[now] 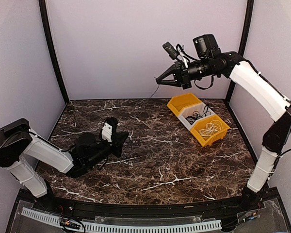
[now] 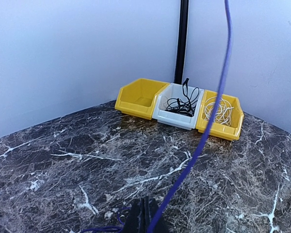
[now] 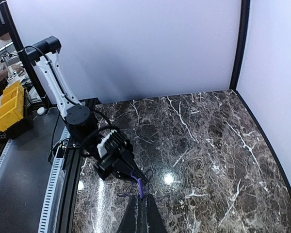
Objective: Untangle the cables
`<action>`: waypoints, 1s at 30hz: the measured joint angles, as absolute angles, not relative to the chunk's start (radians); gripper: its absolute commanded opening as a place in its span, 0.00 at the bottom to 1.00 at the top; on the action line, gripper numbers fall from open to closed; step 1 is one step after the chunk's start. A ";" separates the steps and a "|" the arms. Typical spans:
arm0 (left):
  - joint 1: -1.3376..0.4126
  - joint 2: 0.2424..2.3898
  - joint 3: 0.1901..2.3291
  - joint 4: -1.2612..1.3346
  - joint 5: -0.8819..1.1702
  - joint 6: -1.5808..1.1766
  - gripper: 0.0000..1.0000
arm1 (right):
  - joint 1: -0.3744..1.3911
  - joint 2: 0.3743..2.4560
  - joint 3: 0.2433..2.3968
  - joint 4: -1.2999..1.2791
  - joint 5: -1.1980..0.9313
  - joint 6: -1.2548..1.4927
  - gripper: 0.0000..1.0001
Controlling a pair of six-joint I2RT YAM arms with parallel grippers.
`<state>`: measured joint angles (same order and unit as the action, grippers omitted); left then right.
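A purple cable (image 2: 201,142) runs taut through the air between my two grippers. My left gripper (image 2: 146,214) is low over the marble table (image 1: 174,165) and shut on one end. It also shows in the top view (image 1: 126,139). My right gripper (image 3: 142,199) is raised high near the back wall (image 1: 157,79) and shut on the other end of the purple cable (image 3: 139,185). A thin loose loop of the cable lies by the left gripper (image 3: 138,171). Black cables (image 2: 182,103) lie in a white bin (image 2: 172,119). A white cable (image 2: 219,110) lies coiled in a yellow bin (image 2: 218,130).
Three bins stand in a row at the back right: an empty yellow bin (image 1: 180,104), the white bin (image 1: 186,116) and the yellow bin with the white cable (image 1: 203,138). Walls close in the back and both sides.
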<state>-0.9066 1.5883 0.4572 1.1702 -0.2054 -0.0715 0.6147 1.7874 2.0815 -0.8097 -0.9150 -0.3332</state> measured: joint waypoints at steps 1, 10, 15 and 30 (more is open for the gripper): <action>-0.906 1.568 0.447 1.159 -0.212 -0.072 0.00 | 0.601 1.769 2.033 -0.798 -0.909 -0.336 0.04; -0.906 1.443 0.435 1.030 -0.244 -0.059 0.00 | 0.596 1.622 1.507 -0.694 -0.697 -0.504 0.50; -0.906 1.438 0.435 0.966 -0.240 -0.051 0.00 | 0.623 1.611 1.434 -0.682 -0.590 -0.607 0.53; -0.906 1.439 0.472 0.908 -0.168 -0.052 0.00 | 0.835 1.877 1.672 -0.632 -0.628 -0.599 0.57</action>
